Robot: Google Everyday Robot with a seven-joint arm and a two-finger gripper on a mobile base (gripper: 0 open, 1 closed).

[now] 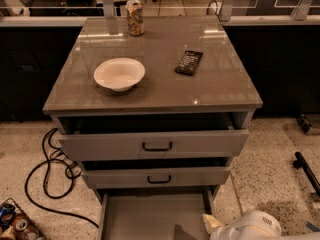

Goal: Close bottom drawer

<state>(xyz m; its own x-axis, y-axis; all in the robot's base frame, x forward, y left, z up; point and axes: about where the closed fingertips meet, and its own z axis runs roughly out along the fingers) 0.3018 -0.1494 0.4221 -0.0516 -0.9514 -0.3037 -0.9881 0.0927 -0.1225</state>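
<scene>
The bottom drawer (152,214) is pulled far out. Its plain grey inside shows at the bottom edge of the camera view, and its front and handle are cut off below. Above it are the middle drawer (157,176) and the top drawer (155,144), both slightly out, each with a black loop handle. A white rounded part of my arm (247,227) sits at the bottom right, just beside the bottom drawer's right wall. One tan finger of my gripper shows by the drawer's right wall.
On the cabinet top (210,89) stand a white bowl (119,74), a black remote (189,62) and a can (135,17). A black cable (47,174) loops on the floor at left. A box of small items (15,224) lies at the bottom left.
</scene>
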